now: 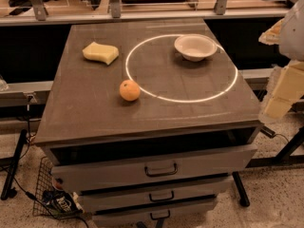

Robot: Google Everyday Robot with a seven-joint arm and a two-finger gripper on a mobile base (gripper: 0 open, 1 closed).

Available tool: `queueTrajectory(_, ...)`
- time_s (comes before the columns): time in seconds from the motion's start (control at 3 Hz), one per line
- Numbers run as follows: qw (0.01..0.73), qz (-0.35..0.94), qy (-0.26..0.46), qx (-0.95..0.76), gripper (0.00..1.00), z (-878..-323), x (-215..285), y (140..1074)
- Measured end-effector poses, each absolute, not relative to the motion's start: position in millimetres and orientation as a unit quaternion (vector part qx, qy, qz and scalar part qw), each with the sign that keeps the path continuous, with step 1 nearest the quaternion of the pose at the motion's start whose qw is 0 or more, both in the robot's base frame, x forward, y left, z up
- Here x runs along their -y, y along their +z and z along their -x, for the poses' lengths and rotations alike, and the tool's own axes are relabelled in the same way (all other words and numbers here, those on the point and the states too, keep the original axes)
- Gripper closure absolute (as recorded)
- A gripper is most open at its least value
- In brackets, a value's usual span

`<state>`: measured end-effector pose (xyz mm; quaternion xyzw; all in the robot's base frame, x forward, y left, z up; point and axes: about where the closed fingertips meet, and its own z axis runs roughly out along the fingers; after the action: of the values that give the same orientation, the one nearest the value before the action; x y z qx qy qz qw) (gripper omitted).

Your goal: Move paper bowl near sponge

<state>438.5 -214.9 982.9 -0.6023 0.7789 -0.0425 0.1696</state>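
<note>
Camera view, claw far right, paper bowl, sponge

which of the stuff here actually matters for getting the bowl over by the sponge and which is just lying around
Belongs to the job:
- paper bowl, back right of the cabinet top
- sponge, back left
- hand, off the cabinet's right side, apart from the bowl

Just lying about:
- orange, nearer the front, left of centre
- wire basket, on the floor at lower left

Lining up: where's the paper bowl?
The paper bowl sits back right on the cabinet top, across from the sponge; gripper beside the right edge.
</note>
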Motion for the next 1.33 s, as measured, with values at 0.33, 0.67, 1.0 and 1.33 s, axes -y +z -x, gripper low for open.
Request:
queueTrajectory(0.33,0.17,0.602,-0.043,-0.779,0.0,-438,215,983)
queueTrajectory(0.67,0.206,0.596,-0.028,-0.776,0.0,-494,226,973)
queueTrajectory(1.0,0.249,0.59,-0.007,-0.768,0.0,-567,238,959)
queueTrajectory(1.33,0.288,0.583,0.024,-0.76,0.0,-640,229,933)
